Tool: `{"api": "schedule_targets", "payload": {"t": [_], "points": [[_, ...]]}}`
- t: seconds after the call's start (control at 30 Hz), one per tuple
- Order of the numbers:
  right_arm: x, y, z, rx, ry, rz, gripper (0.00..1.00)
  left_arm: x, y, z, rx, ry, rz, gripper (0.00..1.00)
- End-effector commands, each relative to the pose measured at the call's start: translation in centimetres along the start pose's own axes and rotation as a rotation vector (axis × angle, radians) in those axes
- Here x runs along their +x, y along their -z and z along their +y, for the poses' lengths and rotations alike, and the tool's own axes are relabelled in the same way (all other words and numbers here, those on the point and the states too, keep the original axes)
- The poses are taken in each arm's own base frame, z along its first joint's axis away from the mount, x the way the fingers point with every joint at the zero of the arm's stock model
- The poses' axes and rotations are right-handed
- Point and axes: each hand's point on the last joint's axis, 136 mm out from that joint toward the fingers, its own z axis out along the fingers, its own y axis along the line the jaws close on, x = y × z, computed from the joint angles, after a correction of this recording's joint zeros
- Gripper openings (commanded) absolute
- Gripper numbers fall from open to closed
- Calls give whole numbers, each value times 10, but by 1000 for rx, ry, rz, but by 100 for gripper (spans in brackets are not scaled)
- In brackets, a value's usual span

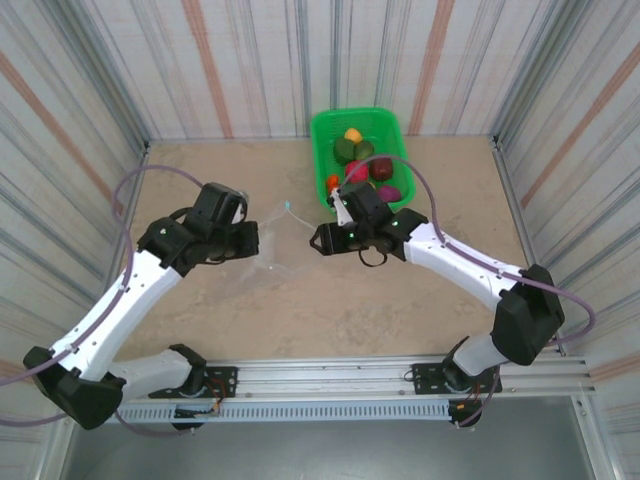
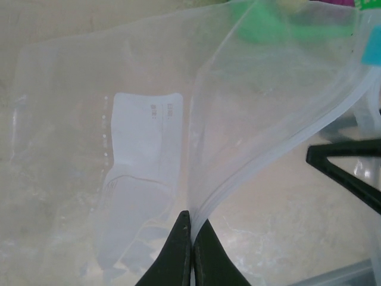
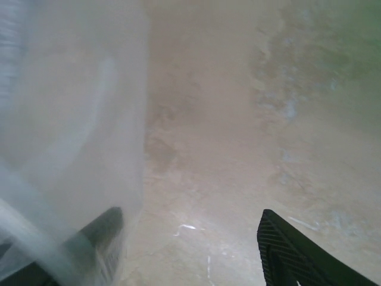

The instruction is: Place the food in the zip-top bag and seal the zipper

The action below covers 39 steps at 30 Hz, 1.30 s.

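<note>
Left wrist: zip-top bag (image 2: 143, 149) mouth opens rightward

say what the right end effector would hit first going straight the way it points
Probably the zip-top bag: its clear film hangs by one finger of the open right end effector. Beyond that only bare table shows, though depth is unclear.

Overhead view: even, diffuse light is filling the scene, and only faint, soft shadows are falling on the counter (image 1: 300, 300). Left wrist view is running bright and washed out, the zip-top bag (image 2: 268, 89) veiling everything in milky haze. Right wrist view is blurring heavily throughout; the fingers (image 3: 292, 253) at the bottom edge are reading sharpest.
</note>
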Motion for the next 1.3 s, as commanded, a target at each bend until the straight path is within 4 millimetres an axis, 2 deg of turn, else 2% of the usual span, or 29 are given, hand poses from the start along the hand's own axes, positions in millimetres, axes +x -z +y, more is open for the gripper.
{"api": "schedule_targets", "payload": {"t": [0.0, 0.07, 0.13, 0.17, 0.3, 0.37, 0.5, 0.6, 0.73, 0.83, 0.87, 1.03, 1.13, 1.27], "points": [[-38, 34, 15, -72, 62, -89, 65, 7, -6, 0, 79, 139, 53, 0], [-51, 36, 2, -56, 34, -98, 64, 3, -8, 7, 107, 195, 43, 0], [-65, 33, -20, -9, -13, -112, 63, -4, -11, 11, 153, 246, 34, 0], [-70, 32, -36, 35, -36, -117, 61, -5, -11, 13, 173, 268, 38, 0], [-86, 20, -121, 322, -151, -61, 47, -13, -7, 16, 181, 273, 19, 0], [-88, 11, -151, 417, -179, -16, 43, -14, -6, 13, 195, 270, 11, 0], [-91, -14, -187, 551, -168, 66, 39, -14, -7, 12, 212, 282, 8, 0], [-89, -32, -203, 593, -172, 130, 37, -13, -5, 13, 213, 287, -3, 0], [-81, -42, -218, 648, -160, 193, 37, -11, -3, 13, 226, 287, -12, 0], [-66, -44, -224, 660, -168, 244, 37, -10, 1, 15, 218, 277, -23, 0], [-54, -45, -226, 665, -177, 275, 37, -9, 2, 18, 205, 271, -30, 0], [-26, -29, -212, 624, -251, 262, 40, -8, 8, 22, 191, 259, -45, 0], [0, -15, -203, 596, -311, 257, 42, -8, 9, 22, 188, 257, -48, 0], [45, 2, -177, 573, -294, 277, 42, -5, 10, 21, 201, 265, -46, 0]]}}
